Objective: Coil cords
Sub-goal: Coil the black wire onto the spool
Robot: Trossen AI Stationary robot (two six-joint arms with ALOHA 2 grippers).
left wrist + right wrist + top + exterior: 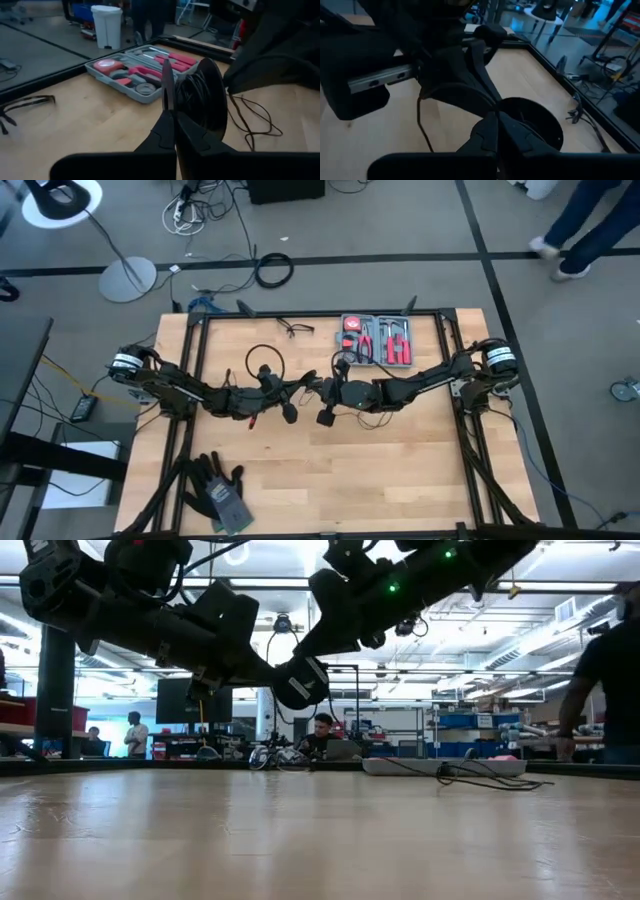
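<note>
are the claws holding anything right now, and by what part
Both claws are shut. The left claw seems to pinch the rim of the thin cord's round spool. Whether the right claw grips anything cannot be told.

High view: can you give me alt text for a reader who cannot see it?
Two dark arms meet over the middle of a wooden table, the left tool and right tool shut beside a thin black cord looping across the wood. A grey case of red-handled tools lies at the far edge, dark gloves at the near left.
</note>
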